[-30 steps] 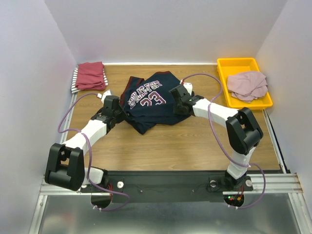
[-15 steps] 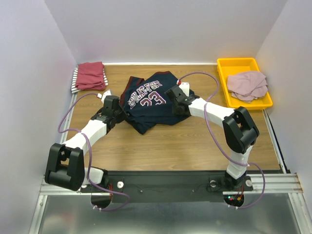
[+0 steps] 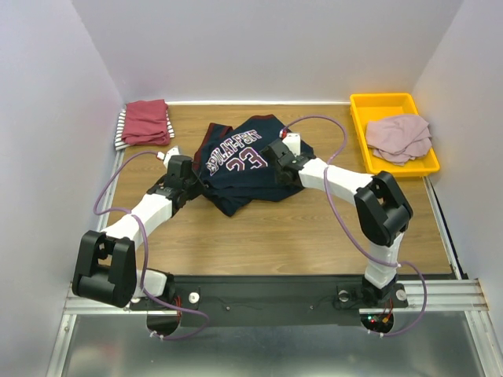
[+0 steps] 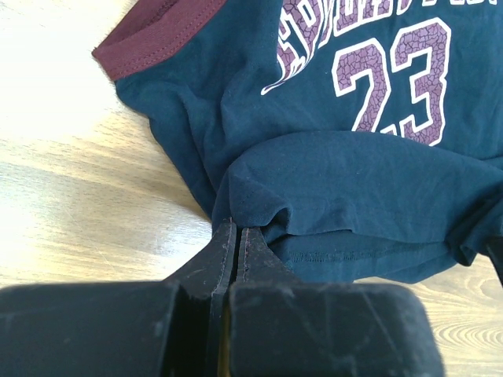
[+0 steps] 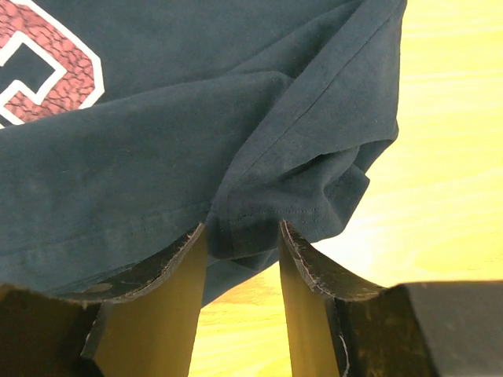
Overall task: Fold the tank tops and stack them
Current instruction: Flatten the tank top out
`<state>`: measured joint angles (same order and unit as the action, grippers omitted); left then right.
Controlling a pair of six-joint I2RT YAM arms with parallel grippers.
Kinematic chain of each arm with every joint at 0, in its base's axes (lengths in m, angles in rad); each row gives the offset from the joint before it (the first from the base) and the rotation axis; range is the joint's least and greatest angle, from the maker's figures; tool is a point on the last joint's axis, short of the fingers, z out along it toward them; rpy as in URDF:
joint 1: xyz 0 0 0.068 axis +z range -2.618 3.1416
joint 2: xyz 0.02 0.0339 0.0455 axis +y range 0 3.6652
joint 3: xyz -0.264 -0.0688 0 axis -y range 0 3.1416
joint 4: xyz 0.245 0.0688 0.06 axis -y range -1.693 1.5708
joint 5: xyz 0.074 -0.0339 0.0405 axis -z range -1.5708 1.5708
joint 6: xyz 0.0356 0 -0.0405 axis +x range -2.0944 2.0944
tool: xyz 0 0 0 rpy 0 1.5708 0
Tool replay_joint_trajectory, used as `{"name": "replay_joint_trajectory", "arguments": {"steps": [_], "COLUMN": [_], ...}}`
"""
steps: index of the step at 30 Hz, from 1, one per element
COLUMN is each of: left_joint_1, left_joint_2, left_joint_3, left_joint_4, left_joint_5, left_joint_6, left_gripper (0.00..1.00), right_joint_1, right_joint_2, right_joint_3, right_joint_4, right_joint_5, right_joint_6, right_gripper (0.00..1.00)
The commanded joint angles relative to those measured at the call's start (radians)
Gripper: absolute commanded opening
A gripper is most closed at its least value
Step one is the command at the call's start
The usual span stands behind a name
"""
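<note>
Two grippers are set on the navy jersey, which is spread mid-bench, nearer the far edge. The left gripper is pressed together on a fold at the jersey's left side. The right gripper is parted, with a hem fold lying loose between its jaws. If the left side is pulled alone, the cloth may be dragged askew and the fold bunched or undone.

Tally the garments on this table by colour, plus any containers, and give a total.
Navy jersey: 1
Dark-red top: 1
Black-white striped top: 1
Dusty-pink top: 1
Yellow tray: 1
Total: 5
</note>
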<state>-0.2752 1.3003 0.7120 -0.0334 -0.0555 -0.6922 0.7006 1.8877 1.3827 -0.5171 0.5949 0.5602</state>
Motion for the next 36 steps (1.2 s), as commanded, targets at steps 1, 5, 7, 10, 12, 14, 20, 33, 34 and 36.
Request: {"name": "replay_joint_trajectory", "arguments": {"steps": [1,5,7,10,12,14,20,33,34,36], "left_joint_1": [-0.001,-0.001,-0.001,-0.001,-0.001,-0.001,-0.001,0.073,0.077,0.090], "left_joint_2": [-0.027,-0.027,-0.030,-0.035,-0.036,-0.042,-0.078,-0.222,-0.233,-0.240], "left_joint_3": [-0.008,-0.009,-0.011,-0.011,-0.011,-0.009,0.020,0.298,0.340,0.385], "left_joint_4": [0.024,0.024,0.024,0.023,0.020,0.018,-0.020,-0.232,-0.250,-0.270], "left_joint_5": [0.002,0.003,0.002,0.000,0.000,0.002,-0.009,-0.018,-0.012,-0.010], "left_joint_6": [0.006,0.005,0.006,0.006,0.006,0.005,0.014,0.091,0.092,0.102], "left_gripper": [0.00,0.00,0.00,0.00,0.00,0.00,0.00,0.00,0.00,0.00], "right_joint_1": [0.007,0.005,0.005,0.005,0.007,0.004,-0.038,-0.536,-0.556,-0.605], "right_joint_2": [0.014,0.030,0.030,0.022,0.007,-0.009,-0.131,-0.392,-0.391,-0.388], "right_joint_3": [0.033,0.038,0.038,0.033,0.030,0.029,0.022,0.188,0.234,0.286], "right_joint_4": [-0.015,-0.018,-0.018,-0.020,-0.020,-0.021,-0.032,-0.058,-0.069,-0.075], "right_joint_5": [0.048,0.052,0.054,0.065,0.077,0.088,0.091,-0.265,-0.309,-0.355], "right_joint_6": [-0.002,-0.003,0.003,0.006,0.006,0.004,-0.017,-0.140,-0.140,-0.131], "right_gripper": [0.47,0.47,0.45,0.27,0.19,0.10,0.00,0.00,0.00,0.00]}}
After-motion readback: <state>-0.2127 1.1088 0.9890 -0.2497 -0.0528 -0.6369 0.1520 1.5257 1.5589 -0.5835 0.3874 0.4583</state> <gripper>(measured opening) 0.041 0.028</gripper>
